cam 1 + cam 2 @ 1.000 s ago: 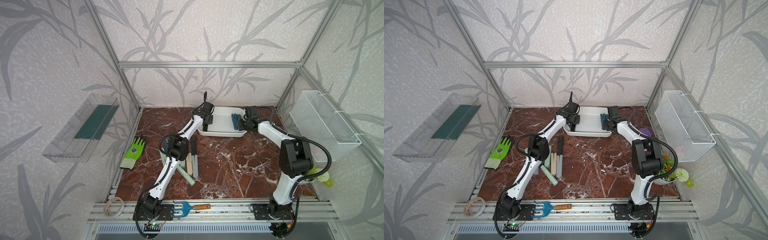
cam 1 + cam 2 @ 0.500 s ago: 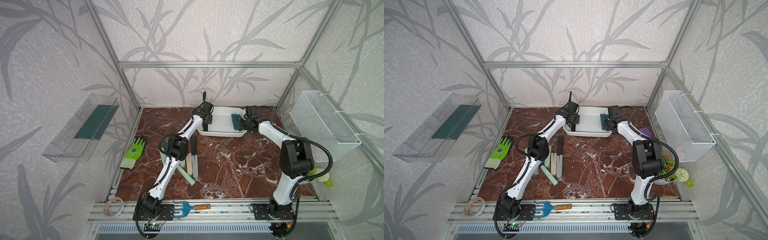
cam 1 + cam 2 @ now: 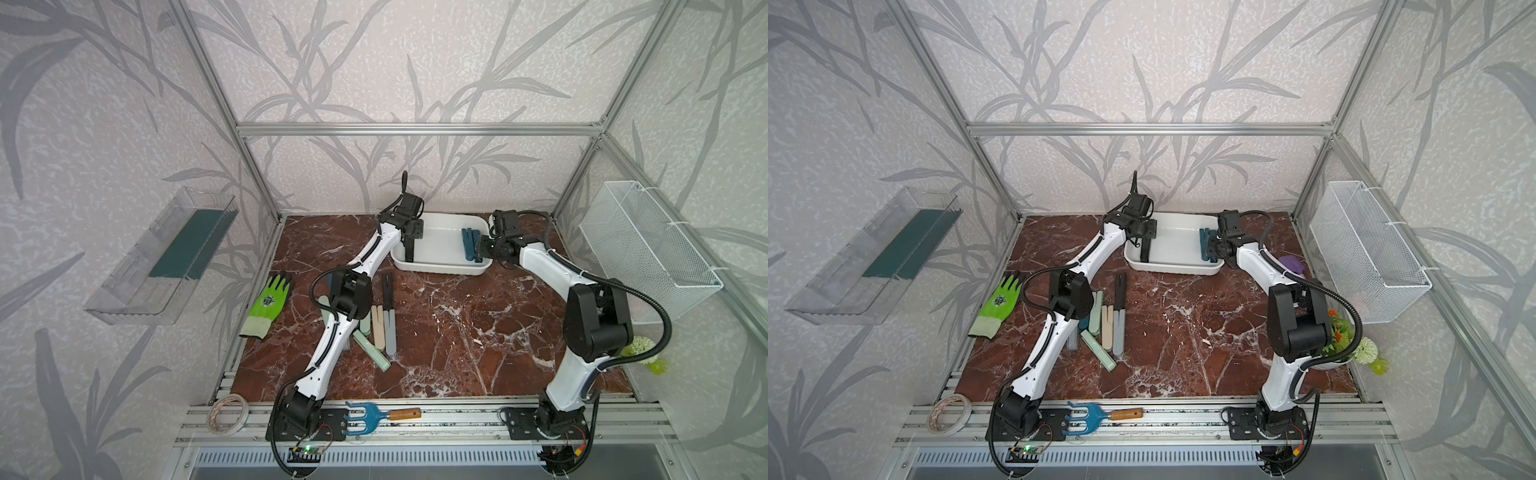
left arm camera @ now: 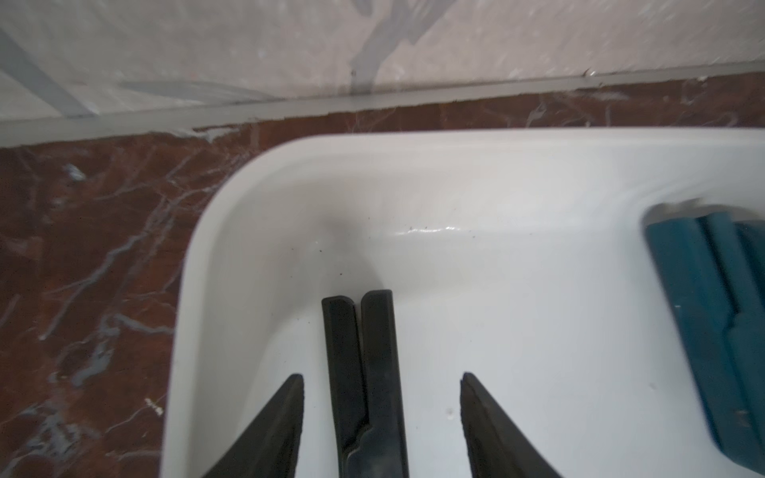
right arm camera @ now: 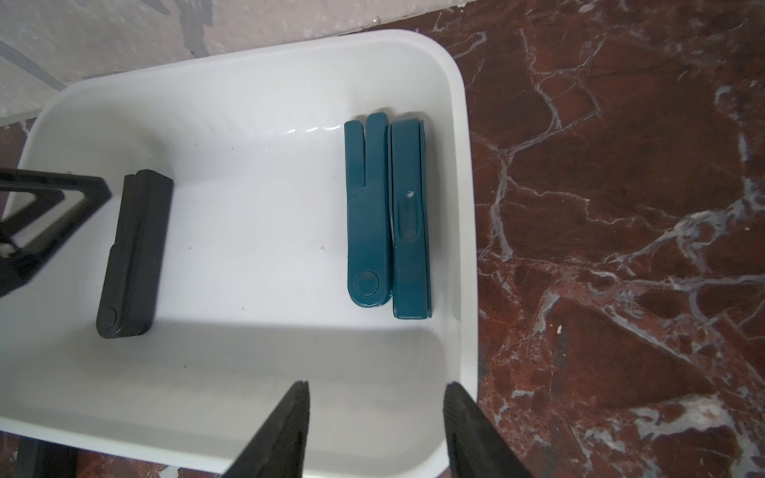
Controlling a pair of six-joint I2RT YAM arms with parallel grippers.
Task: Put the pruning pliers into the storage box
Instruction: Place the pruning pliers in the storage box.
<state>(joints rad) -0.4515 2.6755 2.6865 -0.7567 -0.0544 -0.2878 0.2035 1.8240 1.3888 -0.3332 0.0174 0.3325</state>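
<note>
in the box: three tools lie flat in the storage box (image 5: 248,91). the black pliers (image 5: 132,252) sit toward one end. two teal pliers (image 5: 368,207) lie side by side and touching, close to the opposite end wall.
left fingers (image 4: 273,426): released. they are spread either side of the black pliers, with white box floor showing between each finger and the tool, so nothing is grasped.
right fingers (image 5: 281,434): released and empty, hanging over the box's near rim, close to the teal pair.
left on the worktop (image 3: 478,332): a cluster of loose pliers (image 3: 379,328) lies beside the left arm's elbow, the nearest one just in front of the box. black, beige, grey, mint green and dark teal ones show in both top views. at least six are visible. the arm hides part of the heap, so i cannot tell the exact count.
not for the box: the blue rake (image 3: 365,417) on the front rail and the green glove (image 3: 270,299) at the worktop's edge.
progress: by my judgement, about a third done at most. the box has plenty of bare floor between the black tool and the teal pair.
step in hand: the black tool looks delivered. the likely next job is to lift the left arm clear and go back to the cluster.
</note>
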